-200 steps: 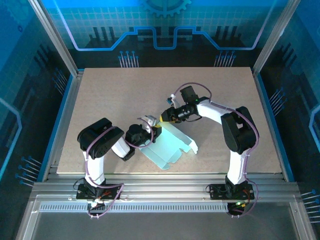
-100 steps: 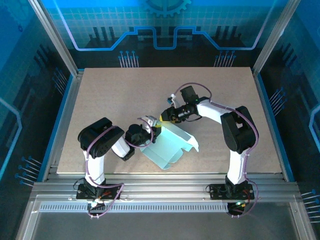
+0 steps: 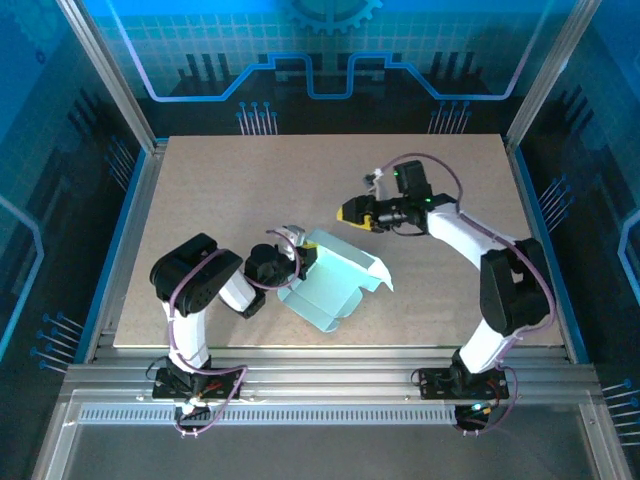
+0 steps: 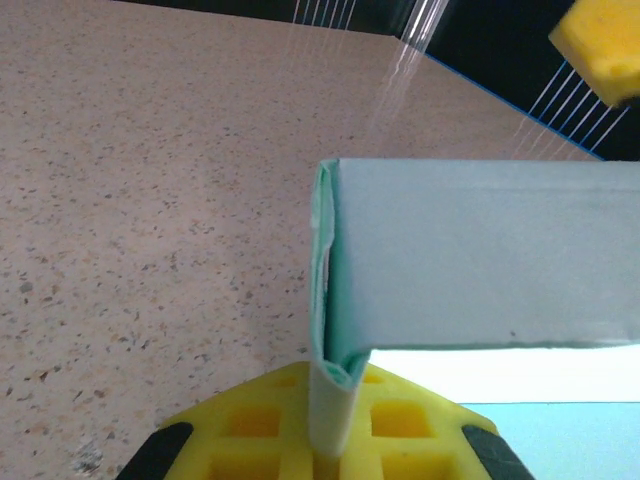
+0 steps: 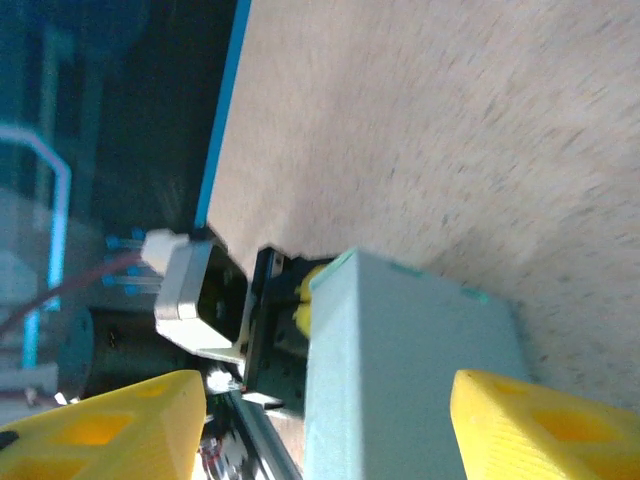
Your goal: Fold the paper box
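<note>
Left pincer (image 3: 306, 258) is clenched on the left edge of the pale mint thin-card paper box (image 3: 338, 288), which lies half-folded on the speckled beige counter (image 3: 230, 190) (one wall raised). Right pincer (image 3: 352, 212), released, hovers apart beyond the box's far side; the box lies nearward of it.

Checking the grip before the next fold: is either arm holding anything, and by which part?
The left gripper, jaws shut, pinches the paper box by the folded edge of its raised wall. The right gripper holds nothing.

One paper box (image 3: 338, 290) — apparently a single piece — one table (image 3: 220, 190), two arms: left arm (image 3: 195, 282), right arm (image 3: 455, 230).
</note>
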### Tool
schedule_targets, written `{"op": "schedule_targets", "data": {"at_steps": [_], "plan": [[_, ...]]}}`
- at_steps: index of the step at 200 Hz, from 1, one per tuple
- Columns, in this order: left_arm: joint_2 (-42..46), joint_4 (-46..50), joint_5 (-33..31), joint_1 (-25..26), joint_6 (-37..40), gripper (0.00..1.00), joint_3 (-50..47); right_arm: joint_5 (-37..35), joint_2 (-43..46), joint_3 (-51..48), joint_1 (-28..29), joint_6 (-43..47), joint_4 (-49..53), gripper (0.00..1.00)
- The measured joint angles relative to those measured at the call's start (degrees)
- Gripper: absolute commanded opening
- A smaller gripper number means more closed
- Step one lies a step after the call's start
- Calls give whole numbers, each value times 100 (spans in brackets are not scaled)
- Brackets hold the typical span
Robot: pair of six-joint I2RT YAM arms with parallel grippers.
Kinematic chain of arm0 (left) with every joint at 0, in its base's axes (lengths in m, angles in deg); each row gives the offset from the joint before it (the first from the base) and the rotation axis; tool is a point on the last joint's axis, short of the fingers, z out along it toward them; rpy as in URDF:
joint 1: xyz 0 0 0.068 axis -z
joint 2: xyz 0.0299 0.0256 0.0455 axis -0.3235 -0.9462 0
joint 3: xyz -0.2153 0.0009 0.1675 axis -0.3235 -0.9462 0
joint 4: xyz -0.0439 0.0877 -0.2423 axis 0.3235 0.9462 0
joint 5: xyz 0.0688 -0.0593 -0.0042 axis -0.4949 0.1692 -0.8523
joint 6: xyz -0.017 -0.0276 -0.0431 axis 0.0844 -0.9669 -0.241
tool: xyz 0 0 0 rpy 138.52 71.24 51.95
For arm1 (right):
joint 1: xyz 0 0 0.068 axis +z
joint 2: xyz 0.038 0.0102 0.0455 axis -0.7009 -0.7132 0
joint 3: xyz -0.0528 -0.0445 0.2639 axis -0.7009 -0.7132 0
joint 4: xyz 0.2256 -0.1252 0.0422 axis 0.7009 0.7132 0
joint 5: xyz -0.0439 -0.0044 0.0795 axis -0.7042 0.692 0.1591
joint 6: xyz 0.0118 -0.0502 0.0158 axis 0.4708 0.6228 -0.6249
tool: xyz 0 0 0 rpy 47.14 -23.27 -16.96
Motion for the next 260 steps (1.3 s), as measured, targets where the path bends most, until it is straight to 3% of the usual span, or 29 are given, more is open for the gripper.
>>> {"op": "schedule_targets", "data": {"at_steps": [28, 44, 52, 126, 260], "plan": [[186, 4, 199, 0, -120, 0, 0, -59, -199, -9, -409, -94, 55, 48], [350, 2, 291, -4, -168, 0, 0, 59, -520, -9, -378, 2, 131, 34], [442, 2, 326, -4, -221, 0, 0, 118, -693, -13, -313, 20, 179, 32], [680, 365, 273, -4, -352, 0, 221, 785, -968, -57, 175, -59, -271, 31], [800, 1703, -345, -4, -1029, 0, 796, 72, -968, -98, 367, -487, -979, 29]]}}
